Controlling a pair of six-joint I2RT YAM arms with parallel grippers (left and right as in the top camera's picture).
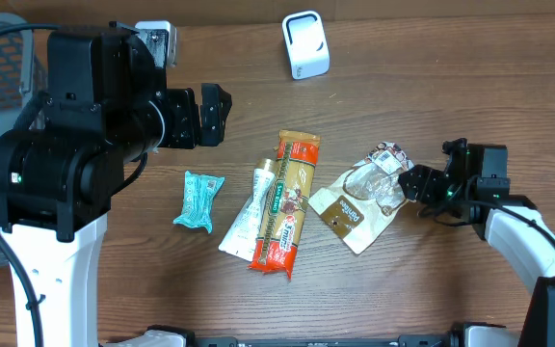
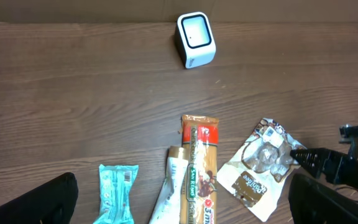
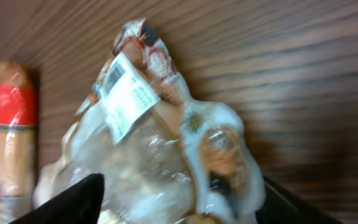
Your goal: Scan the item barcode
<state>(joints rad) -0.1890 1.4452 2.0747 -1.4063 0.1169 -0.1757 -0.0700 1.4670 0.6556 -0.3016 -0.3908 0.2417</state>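
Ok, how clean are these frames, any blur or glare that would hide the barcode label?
Right wrist view: very close and soft, with glare on the clear bag; its white barcode label shows, but the bars look soft. Overhead view: sharp, evenly lit. Left wrist view: sharp too, the scanner crisp, its own fingers only dark shapes at the bottom corners.
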